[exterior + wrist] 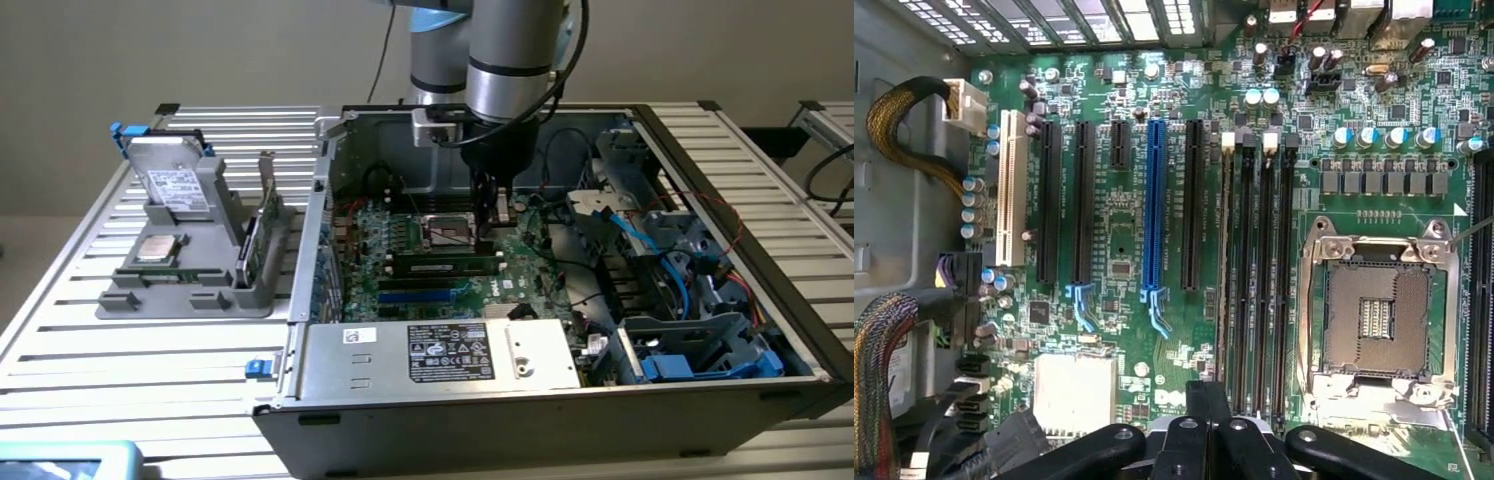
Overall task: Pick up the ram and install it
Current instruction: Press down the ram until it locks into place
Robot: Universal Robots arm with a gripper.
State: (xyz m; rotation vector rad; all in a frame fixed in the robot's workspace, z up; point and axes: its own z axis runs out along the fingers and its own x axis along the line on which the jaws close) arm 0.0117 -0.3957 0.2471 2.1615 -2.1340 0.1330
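Note:
The ram (447, 266), a narrow green stick with dark chips and a small white label, stands on edge in a memory slot of the motherboard (400, 290) inside the open computer case. My gripper (487, 222) reaches down into the case just behind the ram, beside the processor socket (447, 233), and is shut with nothing between its fingers. In the wrist view the shut gripper (1204, 440) hangs over one end of the row of long black memory slots (1259, 280). Whether the fingers touch the ram I cannot tell.
A grey holder (134, 300) on the slatted table at the exterior view's left carries a drive (174, 185), a silver processor chip (160, 248) and a green expansion card (267, 235). The power supply (441, 350), case walls and loose cables (641, 240) are around the motherboard.

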